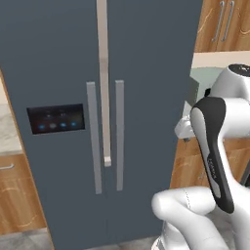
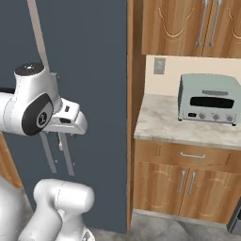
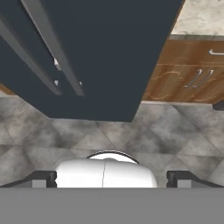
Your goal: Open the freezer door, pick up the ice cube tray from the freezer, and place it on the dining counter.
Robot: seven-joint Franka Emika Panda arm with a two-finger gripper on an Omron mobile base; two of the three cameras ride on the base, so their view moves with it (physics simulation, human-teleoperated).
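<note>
The freezer door (image 1: 53, 146), marked by its blue-lit control panel (image 1: 55, 118), is being kept closed on the left, so the freezer interior and the ice cube tray are being hidden behind it. The gripper (image 3: 112, 177) is being held spread wide above the grey floor tiles (image 3: 175, 135), near the doors, gripping nothing. Its handle (image 1: 94, 136) is being cut off in the right base view by the arm.

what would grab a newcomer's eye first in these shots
The tall slate-blue fridge fills the middle, both doors shut; the freezer door on the left carries a black, blue-lit control panel, and two grey bar handles flank the centre seam. The white arm rises in front of it, its gripper open over the grey floor tiles. To the right, a pale green toaster oven sits on a marble counter.
</note>
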